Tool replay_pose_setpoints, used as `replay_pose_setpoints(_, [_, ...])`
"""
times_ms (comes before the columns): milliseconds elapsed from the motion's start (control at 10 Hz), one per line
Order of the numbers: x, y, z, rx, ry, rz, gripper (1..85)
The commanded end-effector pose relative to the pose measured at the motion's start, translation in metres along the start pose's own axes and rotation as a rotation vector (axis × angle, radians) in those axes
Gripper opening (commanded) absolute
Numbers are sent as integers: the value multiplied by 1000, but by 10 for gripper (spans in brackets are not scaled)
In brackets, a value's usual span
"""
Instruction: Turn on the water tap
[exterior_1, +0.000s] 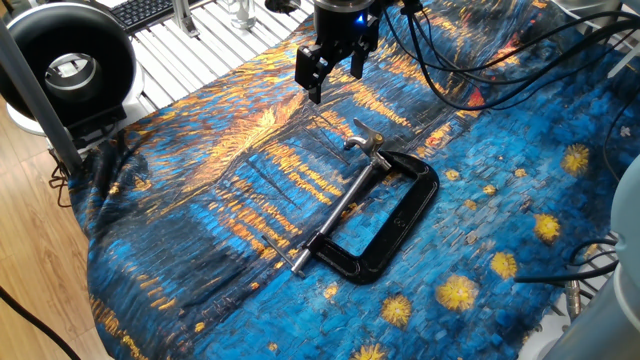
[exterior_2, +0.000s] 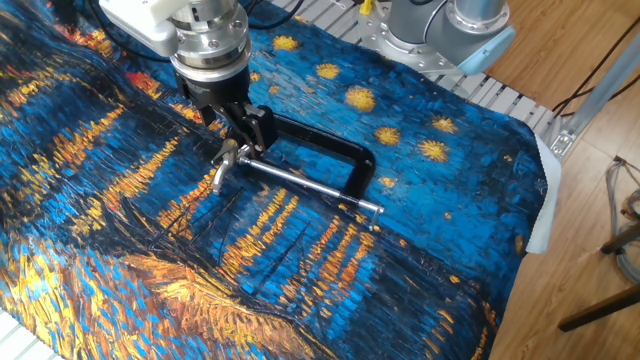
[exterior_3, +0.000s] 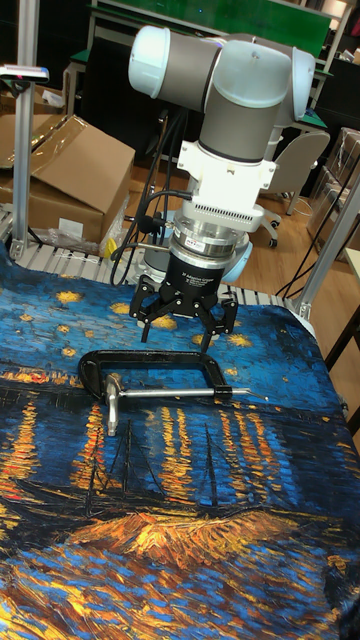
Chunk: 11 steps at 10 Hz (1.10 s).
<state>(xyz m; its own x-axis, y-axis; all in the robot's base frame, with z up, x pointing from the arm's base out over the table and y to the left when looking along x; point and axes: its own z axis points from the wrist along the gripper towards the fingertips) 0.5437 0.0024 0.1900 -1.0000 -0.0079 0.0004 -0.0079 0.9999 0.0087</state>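
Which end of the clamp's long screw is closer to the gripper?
The end with the curved silver piece: it lies near the open gripper, while the end with the thin T-bar pokes out past the black C-clamp, farther away.
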Motion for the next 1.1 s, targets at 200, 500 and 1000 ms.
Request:
replay_pose_setpoints(200, [-34, 10, -2, -30, -132, 71, 10])
replay_pose_setpoints(500, [-35, 10, -2, -27, -135, 69, 10])
replay_pose_setpoints(1000, [-37, 7, 0, -26, -149, 58, 10])
